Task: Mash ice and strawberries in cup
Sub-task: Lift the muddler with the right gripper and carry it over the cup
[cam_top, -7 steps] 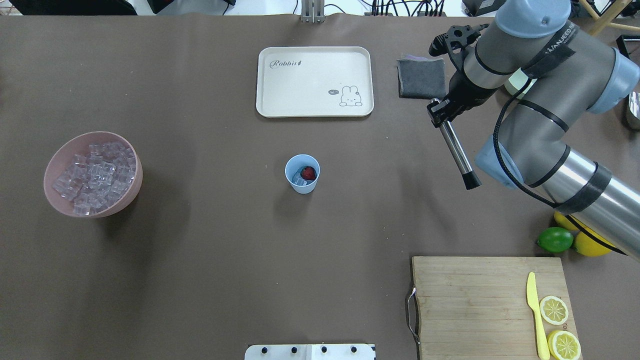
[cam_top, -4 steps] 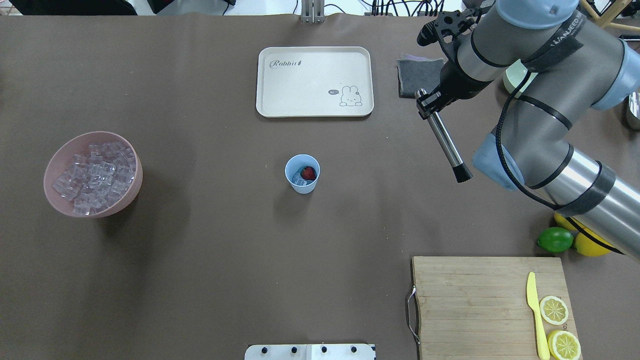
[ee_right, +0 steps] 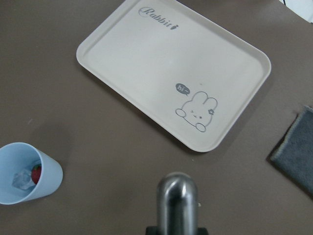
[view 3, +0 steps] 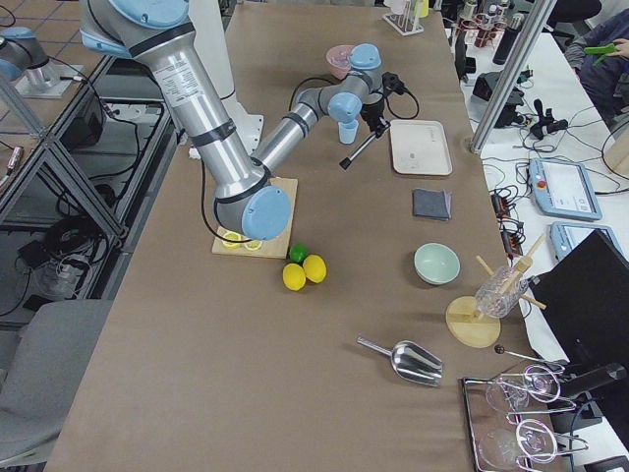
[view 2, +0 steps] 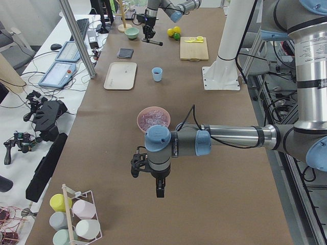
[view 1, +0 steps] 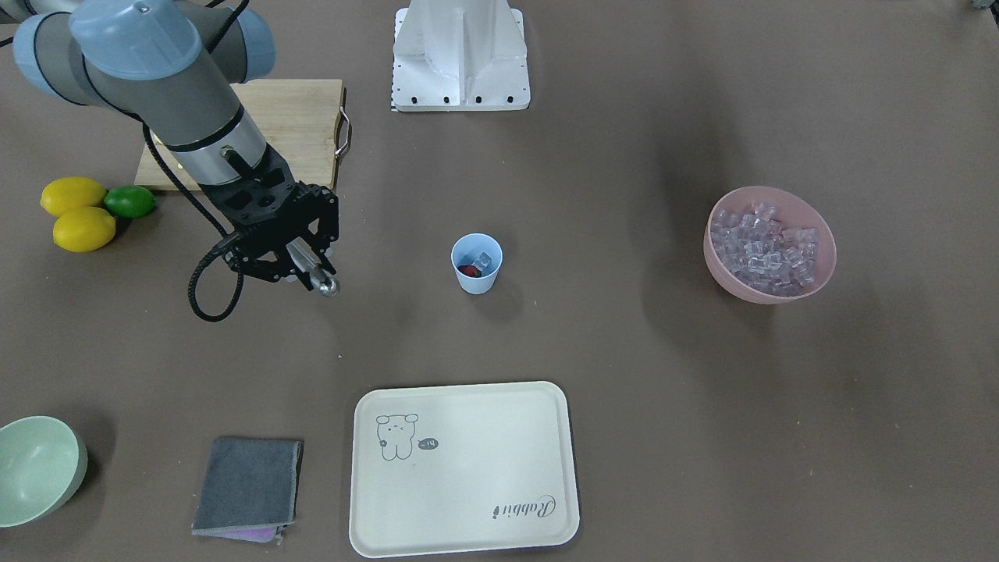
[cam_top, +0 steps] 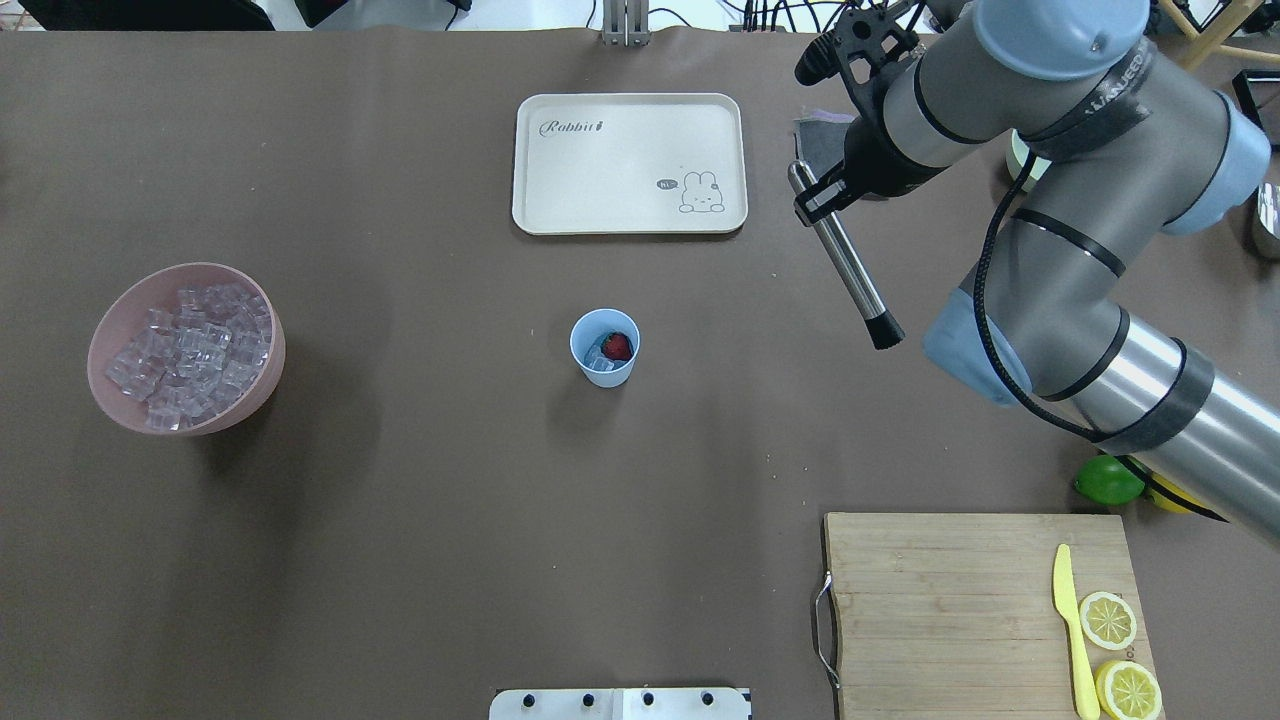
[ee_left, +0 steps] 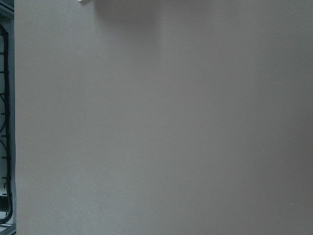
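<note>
One second on, the muddler [cam_top: 845,258], clamped in the right gripper [cam_top: 813,199], has been carried closer to the mid-table cup [cam_top: 608,377]; ice [cam_top: 597,358] and strawberry [cam_top: 617,346] inside are yet to be mashed.

Bright even light falls (shadows soft, focus sharp)

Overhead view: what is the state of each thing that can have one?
cup: upright, holding ice and a whole strawberry.
pink bowl: upright, heaped with ice cubes.
right gripper: shut on muddler, tilted, outside the cup.
left gripper: open or shut, cannot tell.
lemon slices: cut, lying on the board.
</note>
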Motion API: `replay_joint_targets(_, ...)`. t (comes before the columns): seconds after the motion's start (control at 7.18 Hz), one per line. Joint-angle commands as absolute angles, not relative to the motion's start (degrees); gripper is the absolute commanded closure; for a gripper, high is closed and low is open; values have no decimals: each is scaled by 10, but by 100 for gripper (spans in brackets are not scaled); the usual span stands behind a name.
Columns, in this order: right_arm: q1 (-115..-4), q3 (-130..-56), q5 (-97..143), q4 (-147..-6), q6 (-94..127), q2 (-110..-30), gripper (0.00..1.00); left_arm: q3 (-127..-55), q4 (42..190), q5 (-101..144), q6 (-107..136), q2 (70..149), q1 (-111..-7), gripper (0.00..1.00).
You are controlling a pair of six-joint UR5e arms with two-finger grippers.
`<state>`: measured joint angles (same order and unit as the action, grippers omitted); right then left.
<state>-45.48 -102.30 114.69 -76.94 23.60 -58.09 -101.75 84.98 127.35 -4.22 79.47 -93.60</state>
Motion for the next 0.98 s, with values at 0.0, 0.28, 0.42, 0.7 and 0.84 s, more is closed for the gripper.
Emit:
replay_joint_targets(0.0,-425,-1020,1136,-711,237,-556,100,-1014,851,1274,-42,795,-936,2)
replay_joint_targets(0.28,-394,-1009,1080,-605,237,-513,100,-1008,852,1274,-43,794,-936,2)
replay_joint_targets(0.42,-374,-1009,1051,-570,240,-513,100,-1008,852,1274,-44,794,-936,2)
replay_joint_targets(0.7,-323,-1008,954,-500,245,-510,100,-1009,852,1274,-44,793,-938,2)
replay_joint_targets(0.84,-305,-1004,914,-459,243,-509,100,-1009,852,1274,-44,793,-939,2)
